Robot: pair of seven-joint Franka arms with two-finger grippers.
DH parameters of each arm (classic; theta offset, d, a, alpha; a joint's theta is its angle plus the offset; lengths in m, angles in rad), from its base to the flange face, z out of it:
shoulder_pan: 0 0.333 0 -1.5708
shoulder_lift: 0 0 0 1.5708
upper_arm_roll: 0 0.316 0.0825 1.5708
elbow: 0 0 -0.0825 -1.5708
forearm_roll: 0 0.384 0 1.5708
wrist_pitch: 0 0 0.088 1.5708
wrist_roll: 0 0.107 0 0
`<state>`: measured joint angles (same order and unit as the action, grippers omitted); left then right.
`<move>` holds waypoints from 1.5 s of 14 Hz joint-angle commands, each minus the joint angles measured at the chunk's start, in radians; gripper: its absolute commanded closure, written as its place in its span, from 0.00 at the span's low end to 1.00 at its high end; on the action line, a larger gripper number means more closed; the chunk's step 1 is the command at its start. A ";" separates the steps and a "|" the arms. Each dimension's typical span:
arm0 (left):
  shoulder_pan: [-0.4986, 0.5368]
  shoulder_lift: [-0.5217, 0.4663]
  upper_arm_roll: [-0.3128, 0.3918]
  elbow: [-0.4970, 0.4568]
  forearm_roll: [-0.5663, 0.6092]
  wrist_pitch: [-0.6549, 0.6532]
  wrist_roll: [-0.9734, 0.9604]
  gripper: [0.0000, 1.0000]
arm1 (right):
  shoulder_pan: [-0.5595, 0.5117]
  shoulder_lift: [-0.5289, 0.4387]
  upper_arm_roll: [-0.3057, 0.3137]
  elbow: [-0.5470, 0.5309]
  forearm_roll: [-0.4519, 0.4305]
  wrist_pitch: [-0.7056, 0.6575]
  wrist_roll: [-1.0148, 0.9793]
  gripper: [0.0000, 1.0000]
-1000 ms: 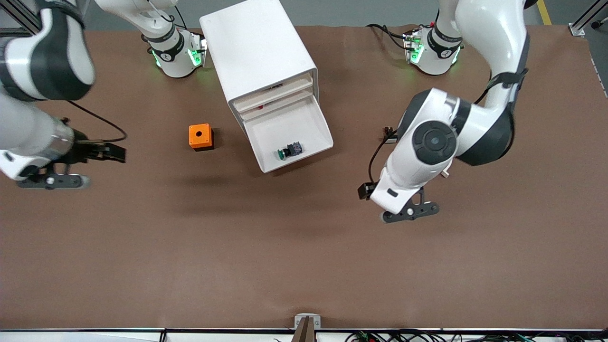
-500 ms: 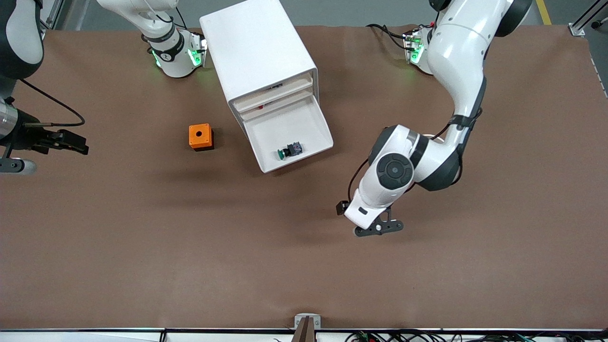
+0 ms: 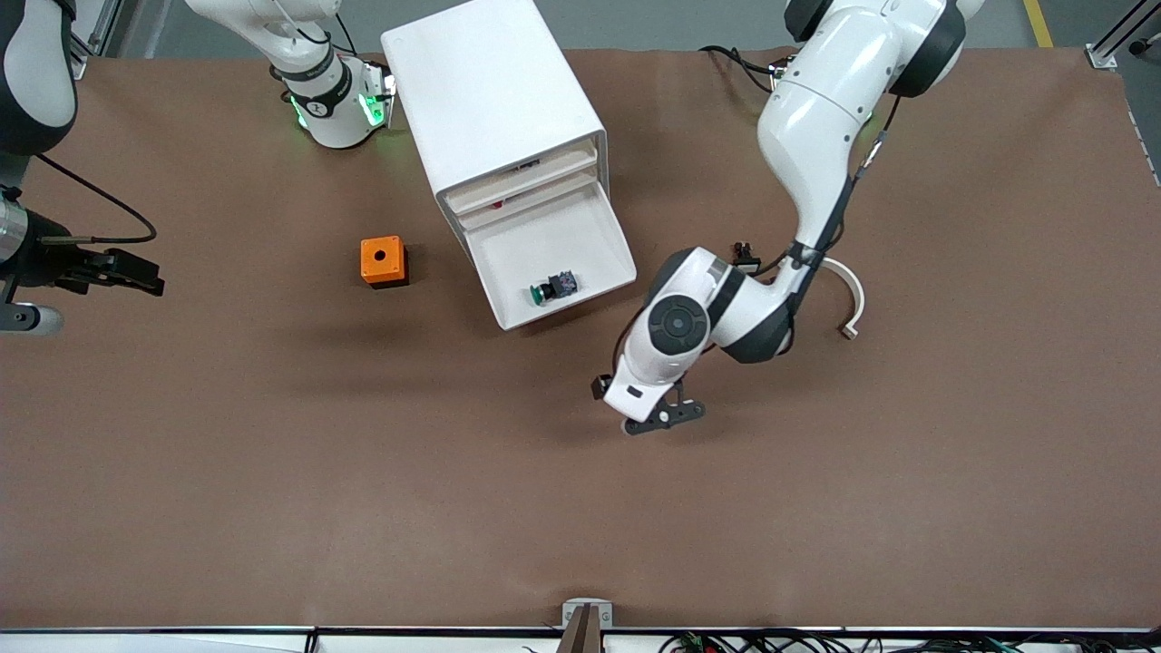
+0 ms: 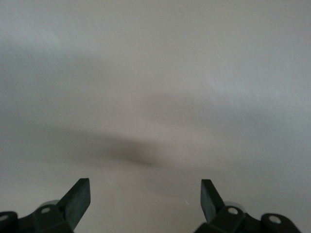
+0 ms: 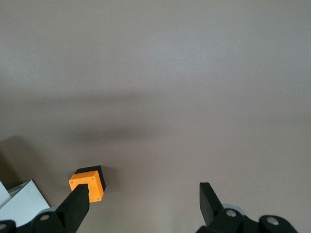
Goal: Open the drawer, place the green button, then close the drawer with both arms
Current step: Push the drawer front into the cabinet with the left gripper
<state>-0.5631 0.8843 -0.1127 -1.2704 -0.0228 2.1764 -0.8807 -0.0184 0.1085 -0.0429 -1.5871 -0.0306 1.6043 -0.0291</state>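
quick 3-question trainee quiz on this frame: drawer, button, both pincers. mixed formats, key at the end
1. True or false: the green-capped button lies inside the open drawer.
2. Multiple choice: the left pincer is over
A. the orange box
B. bare table nearer the front camera than the drawer
C. the cabinet top
3. Fill in: the wrist views show both pincers, the right pincer too, with fingers ____.

Key:
1. True
2. B
3. open
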 commanded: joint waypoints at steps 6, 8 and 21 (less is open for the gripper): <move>-0.123 -0.018 -0.013 -0.017 -0.017 -0.067 -0.187 0.00 | -0.008 -0.010 0.029 0.075 0.027 -0.116 0.001 0.00; -0.123 -0.019 -0.051 -0.017 -0.017 -0.104 -0.219 0.00 | 0.006 -0.018 0.028 0.075 0.046 -0.118 0.026 0.00; -0.123 -0.024 -0.265 -0.075 -0.017 -0.171 -0.426 0.00 | -0.035 -0.186 0.017 -0.075 0.080 -0.034 0.021 0.00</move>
<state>-0.6893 0.8820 -0.3484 -1.3212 -0.0277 2.0135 -1.2683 -0.0289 -0.0018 -0.0348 -1.5530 0.0348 1.5163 -0.0114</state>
